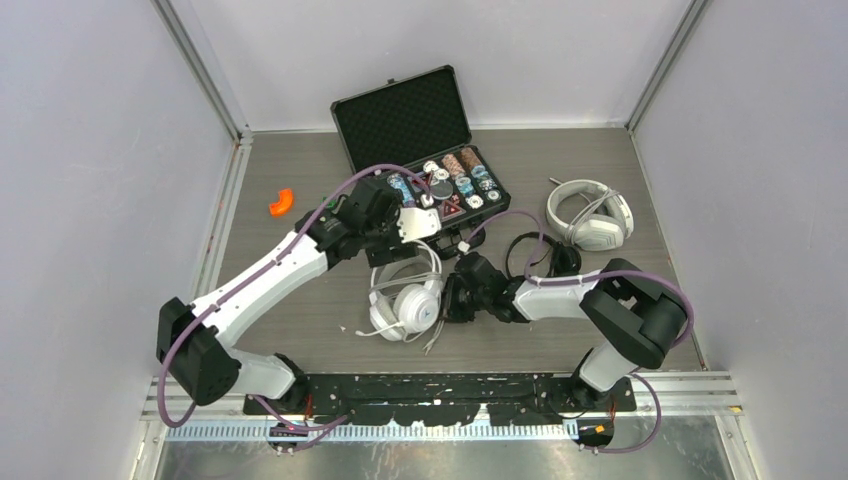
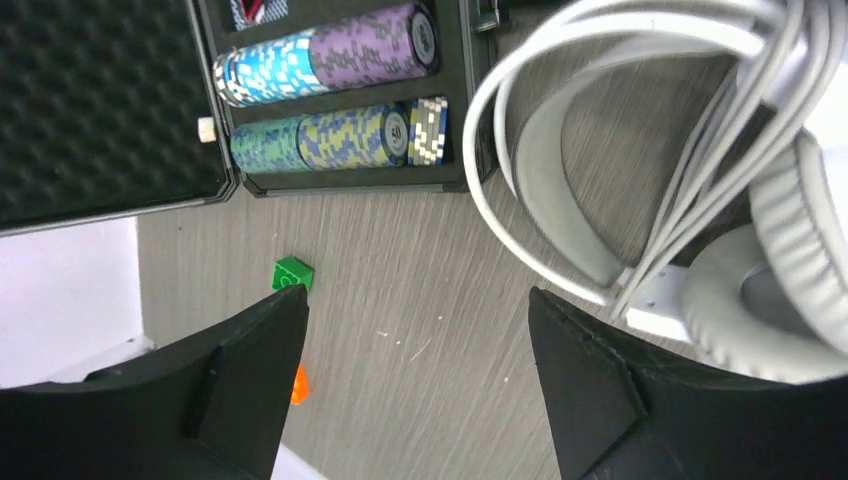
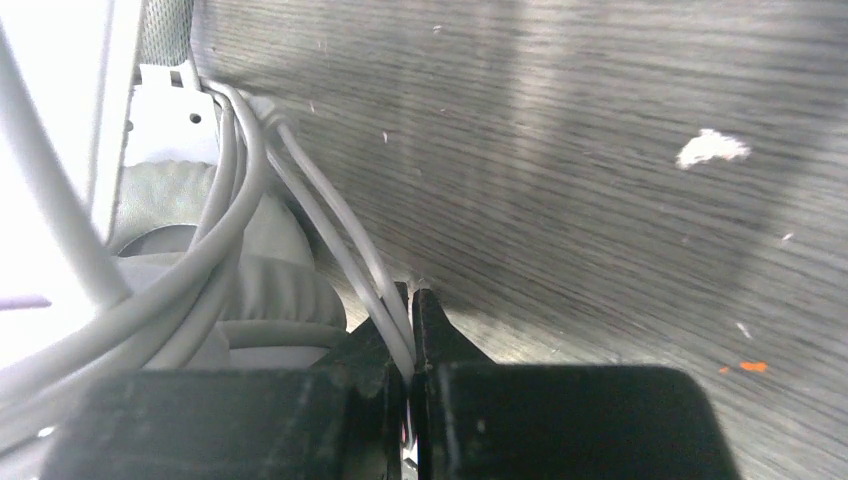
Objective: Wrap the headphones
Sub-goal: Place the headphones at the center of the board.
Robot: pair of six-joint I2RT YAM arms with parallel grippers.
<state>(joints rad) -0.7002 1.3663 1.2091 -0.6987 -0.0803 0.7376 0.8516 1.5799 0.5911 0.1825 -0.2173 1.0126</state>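
The white round-cup headset (image 1: 408, 300) lies on the table in front of the case. Its headband (image 2: 540, 190) and one cup (image 2: 790, 290) fill the right of the left wrist view. My right gripper (image 1: 452, 300) is low at the headset's right cup and is shut on its grey-white cord (image 3: 385, 300), which runs from the jaws (image 3: 412, 305) up to the cup. My left gripper (image 1: 372, 235) hovers open and empty (image 2: 418, 340) just left of the headband. The bulky white-grey headset (image 1: 590, 215) lies at the right. The slim black headset (image 1: 540, 255) lies beside my right arm.
An open black case (image 1: 400, 120) with poker chips (image 2: 330, 60) stands at the back centre, close to my left gripper. A green cube (image 2: 292, 273) and an orange piece (image 1: 282, 203) lie on the table to the left. Grey walls enclose the table.
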